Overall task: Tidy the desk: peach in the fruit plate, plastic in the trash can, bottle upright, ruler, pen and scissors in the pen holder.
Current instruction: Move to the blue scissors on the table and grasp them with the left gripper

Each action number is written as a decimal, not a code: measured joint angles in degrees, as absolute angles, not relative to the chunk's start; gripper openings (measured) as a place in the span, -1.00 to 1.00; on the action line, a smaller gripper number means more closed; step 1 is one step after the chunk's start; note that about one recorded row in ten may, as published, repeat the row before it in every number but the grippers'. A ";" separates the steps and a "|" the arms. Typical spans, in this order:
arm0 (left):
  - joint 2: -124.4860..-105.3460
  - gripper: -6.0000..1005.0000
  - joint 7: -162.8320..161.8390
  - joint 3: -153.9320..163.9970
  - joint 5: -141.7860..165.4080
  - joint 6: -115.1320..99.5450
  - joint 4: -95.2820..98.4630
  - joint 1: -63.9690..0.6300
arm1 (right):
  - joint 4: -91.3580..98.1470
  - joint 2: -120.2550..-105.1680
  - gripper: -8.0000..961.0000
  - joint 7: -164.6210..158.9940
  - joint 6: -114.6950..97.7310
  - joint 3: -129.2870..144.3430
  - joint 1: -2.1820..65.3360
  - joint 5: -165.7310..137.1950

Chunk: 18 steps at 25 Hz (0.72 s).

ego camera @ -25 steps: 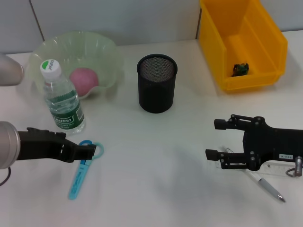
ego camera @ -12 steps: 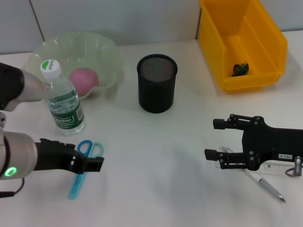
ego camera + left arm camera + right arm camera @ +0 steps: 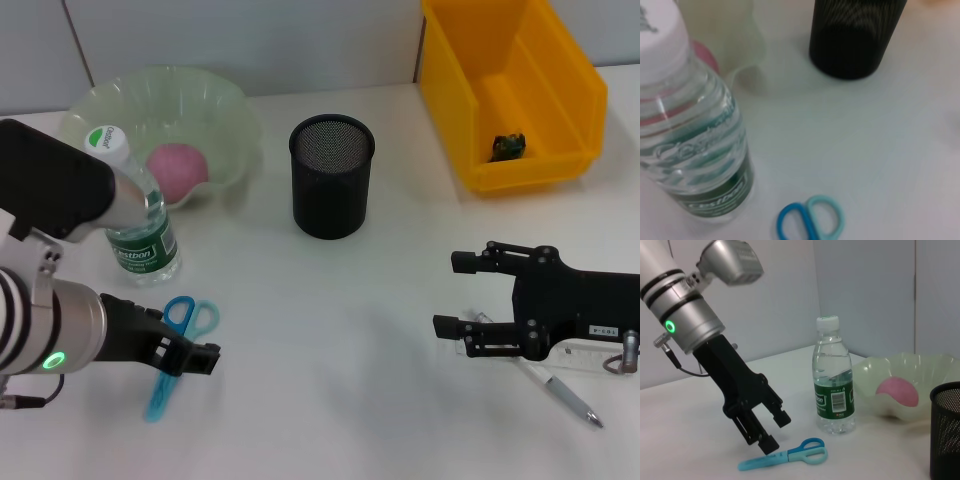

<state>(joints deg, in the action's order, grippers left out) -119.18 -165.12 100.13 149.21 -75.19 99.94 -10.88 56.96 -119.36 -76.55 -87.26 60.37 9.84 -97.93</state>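
**Left gripper poised over the scissors' blades**

The scissors (image 3: 178, 350) lay flat on the white desk (image 3: 330, 330) in front of the upright bottle (image 3: 135, 215), blue and teal handle loops toward the bottle and the sheathed blades running toward the robot and slightly to its left. That long axis mattered most: the left gripper (image 3: 190, 352) hung directly over the middle of the scissors, tilted steeply down, its fingers (image 3: 771, 431) spread apart with nothing between them. In the right wrist view the fingertips stood just above the blade end, not visibly touching it, and seemed set roughly across the long axis, so a straight descent would probably bracket the blades. The left arm was clearly the nearer one.

The peach (image 3: 177, 168) sat in the fruit plate (image 3: 215, 100) behind the bottle, and the black mesh pen holder (image 3: 331, 176) stood well apart toward the desk's centre. Over on the right, the right gripper (image 3: 450, 295) hovered with fingers open, near the pen (image 3: 565, 395) and ruler (image 3: 590, 352). A small scrap lay in the yellow bin (image 3: 560, 90).
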 joint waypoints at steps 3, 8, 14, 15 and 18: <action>-119.18 0.53 -165.13 103.28 154.63 -75.30 97.43 -13.01 | 56.95 -119.36 0.71 -76.55 -87.27 60.37 9.84 -97.95; -119.18 0.53 -165.16 104.15 155.84 -75.25 96.08 -14.05 | 56.95 -119.35 0.71 -76.54 -87.26 60.37 9.84 -97.97; -119.18 0.52 -165.24 103.79 155.85 -76.54 92.73 -16.93 | 56.94 -119.36 0.71 -76.54 -87.23 60.38 9.77 -98.00; -119.18 0.52 -165.34 102.85 155.10 -77.35 91.27 -18.03 | 56.94 -119.35 0.71 -76.54 -87.22 60.38 9.76 -98.00; -119.18 0.52 -165.36 102.29 154.81 -77.86 90.44 -18.58 | 56.93 -119.35 0.71 -76.54 -87.20 60.38 9.75 -98.00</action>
